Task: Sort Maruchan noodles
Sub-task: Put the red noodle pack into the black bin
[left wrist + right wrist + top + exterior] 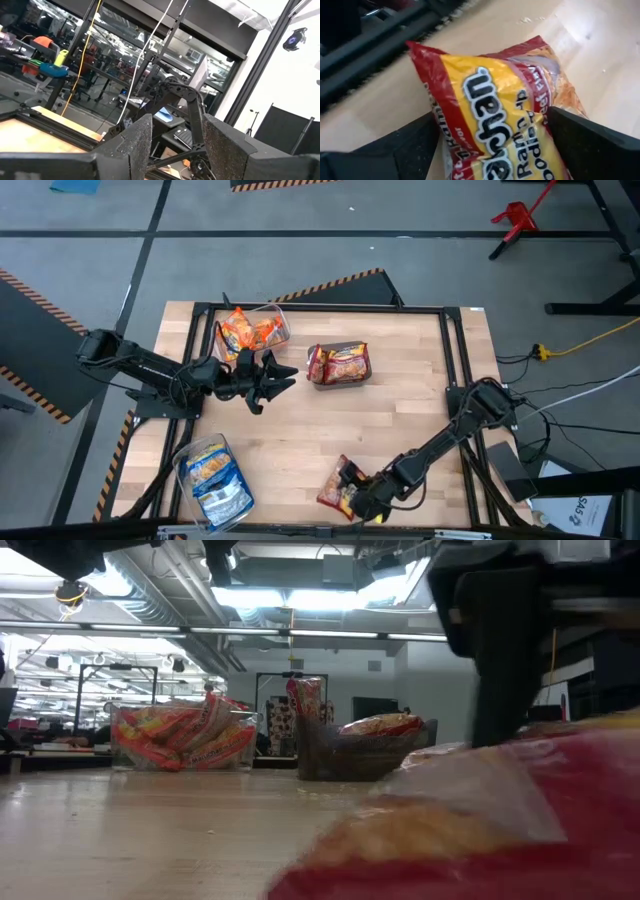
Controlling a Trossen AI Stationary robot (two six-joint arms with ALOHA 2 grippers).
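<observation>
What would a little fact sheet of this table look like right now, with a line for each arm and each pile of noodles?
Left gripper: open, empty, beside the orange bin
Right gripper: fingers either side of a red packet at the table's near edge; grip unclear
Orange packets: in a clear bin at the far left
Red packets: in a bin at the far middle
Blue-and-white packets: in a bin at the near left
</observation>
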